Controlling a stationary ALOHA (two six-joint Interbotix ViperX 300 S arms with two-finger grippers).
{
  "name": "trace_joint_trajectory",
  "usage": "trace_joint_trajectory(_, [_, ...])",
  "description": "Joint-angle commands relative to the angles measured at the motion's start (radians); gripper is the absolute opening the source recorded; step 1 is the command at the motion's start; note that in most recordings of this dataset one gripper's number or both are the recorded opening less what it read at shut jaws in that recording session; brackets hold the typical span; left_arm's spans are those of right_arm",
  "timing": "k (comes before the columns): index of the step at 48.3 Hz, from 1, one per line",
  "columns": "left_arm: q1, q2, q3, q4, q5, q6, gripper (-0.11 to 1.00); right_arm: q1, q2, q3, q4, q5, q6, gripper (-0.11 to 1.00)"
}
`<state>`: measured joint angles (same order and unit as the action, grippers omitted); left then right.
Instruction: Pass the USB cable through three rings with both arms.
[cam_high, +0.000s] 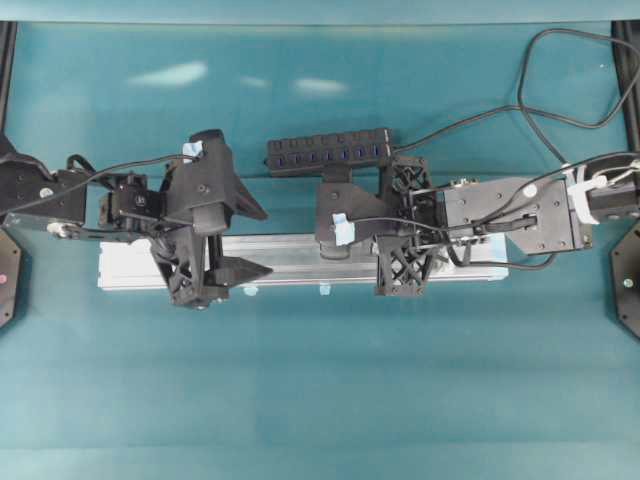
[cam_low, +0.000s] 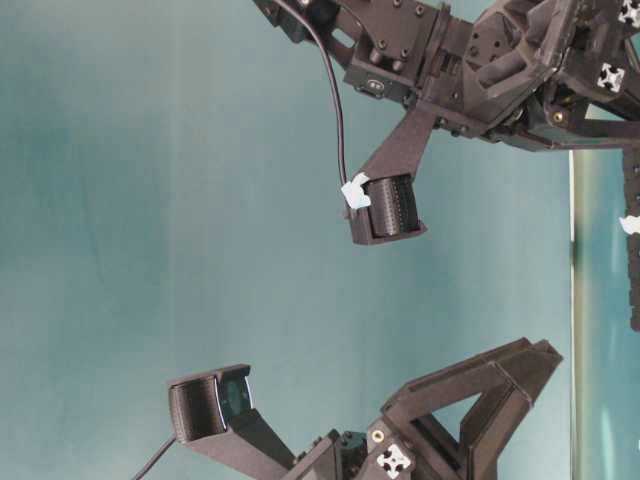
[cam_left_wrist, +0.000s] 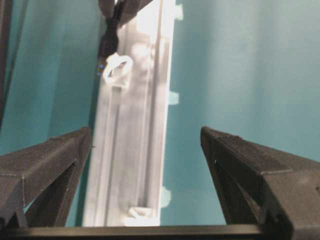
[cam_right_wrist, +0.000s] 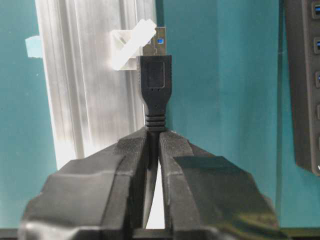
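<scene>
The right fingers (cam_right_wrist: 152, 150) are pinched shut on the cable (cam_right_wrist: 154, 125) just behind the plug (cam_right_wrist: 154, 80), at its ribbed collar. Gripping that close to the end keeps the plug stiff and pointing straight ahead, so it can be aimed like a needle. Its metal tip sits right at a ring (cam_right_wrist: 131, 44), a white loop standing on the edge of the rail (cam_right_wrist: 90, 75); in the right wrist view the tip overlaps the loop, but I cannot tell whether it has entered or only lines up with it. The rest of the cable trails back under the right arm and off toward the far right corner of the surface (cam_high: 320, 400), slack enough not to tug the plug off line.

The left fingers (cam_left_wrist: 145, 150) stand wide with nothing between them, one on either side of the rail. Held that way they straddle the line the plug should travel, which reads as waiting to catch it on the far side of the loop. In the left wrist view the same ring (cam_left_wrist: 117, 67) stands further along the rail with the dark plug just beyond it, and a second ring (cam_left_wrist: 140, 212) lies close under the camera. So threading looks barely begun, both loops in view likely still to be cleared.

The hub (cam_high: 328, 155) lies beyond the rail, apart from the work; the held cable is its own
</scene>
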<state>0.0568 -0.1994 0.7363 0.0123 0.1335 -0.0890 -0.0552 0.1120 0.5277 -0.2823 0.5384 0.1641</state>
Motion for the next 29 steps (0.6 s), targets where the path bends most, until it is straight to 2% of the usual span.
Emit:
trace_joint_trajectory(1, [0.002, -0.017, -0.008, 0.002, -0.005, 0.0, 0.97, 0.011, -0.012, 0.0, -0.002, 0.002, -0.009, -0.07])
trace_joint_trajectory(16, [0.003, -0.015, -0.008, 0.002, -0.005, 0.0, 0.97, 0.037, -0.018, 0.012, 0.0, -0.008, -0.008, -0.07])
trace_joint_trajectory(29, [0.003, -0.011, -0.015, 0.002, -0.005, 0.0, 0.97, 0.031, -0.014, 0.009, 0.0, -0.091, -0.011, -0.07])
